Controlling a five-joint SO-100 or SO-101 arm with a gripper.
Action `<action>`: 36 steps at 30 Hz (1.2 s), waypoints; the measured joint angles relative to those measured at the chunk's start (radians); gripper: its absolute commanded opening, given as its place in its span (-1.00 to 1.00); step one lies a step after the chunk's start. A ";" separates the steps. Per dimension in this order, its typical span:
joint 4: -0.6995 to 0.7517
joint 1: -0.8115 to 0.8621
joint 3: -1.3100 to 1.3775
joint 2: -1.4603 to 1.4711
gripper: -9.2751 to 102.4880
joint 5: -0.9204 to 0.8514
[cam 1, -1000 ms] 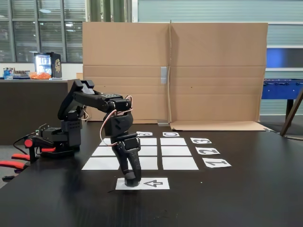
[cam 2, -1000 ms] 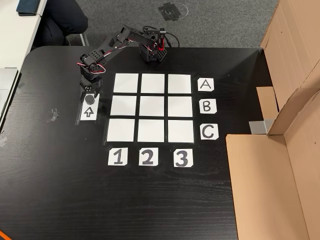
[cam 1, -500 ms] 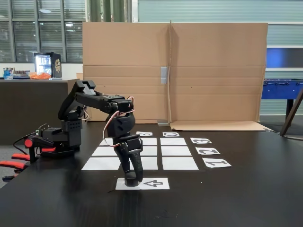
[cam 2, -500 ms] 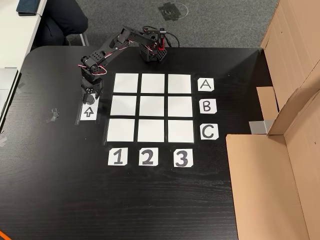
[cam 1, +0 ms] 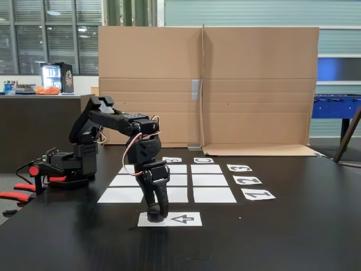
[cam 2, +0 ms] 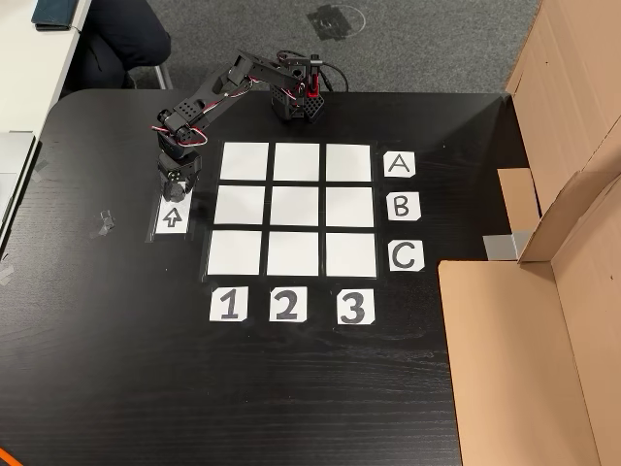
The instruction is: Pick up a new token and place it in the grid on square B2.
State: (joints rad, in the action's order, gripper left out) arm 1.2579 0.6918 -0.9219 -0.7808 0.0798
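On the black counter (cam 2: 116, 369), nine white sheets formed the grid (cam 2: 243, 160) in the view from above, with cards lettered A, B and C along its right side and cards numbered 1, 2 and 3 along its near side. The middle sheet, square B2 (cam 2: 295, 207), lay bare. Left of the grid lay a white strip printed with an arrow (cam 2: 172, 218).

At the far end of that strip, the arm (cam 1: 113, 119) reached out from its base and pointed its end effector (cam 1: 157, 217) straight down. In the side view (cam 2: 175, 187) its fingers came down to the left end of the strip and closed around the token (cam 1: 154, 215), a short black cylinder that was hard to pick out against the black fingers. Whether the token rested on the paper or was just clear of it could not be told. From above, the token showed between the fingertips.

Behind the counter in the side view stood a large folded cardboard sheet (cam 1: 254, 84); from above it ran along the right edge (cam 2: 543, 320).
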 measured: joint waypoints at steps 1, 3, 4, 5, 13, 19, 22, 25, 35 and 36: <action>0.000 0.000 0.000 0.000 -0.52 0.000; 0.000 0.000 0.000 0.000 -0.53 0.002; 0.000 0.000 0.000 0.000 -0.53 0.005; 0.000 0.000 0.000 0.000 -0.53 0.006; 0.000 0.000 0.000 0.000 -0.56 0.008; 0.000 0.000 0.000 0.000 -0.63 0.008; 0.000 0.000 0.000 0.000 -0.67 0.008; 0.000 0.000 0.000 0.000 -0.71 0.008; 0.000 0.002 0.002 -0.002 -0.76 0.008; 0.000 0.002 0.002 -0.002 -0.76 0.008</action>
State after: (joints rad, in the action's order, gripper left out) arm 1.2579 0.6934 -0.9204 -0.7823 0.0874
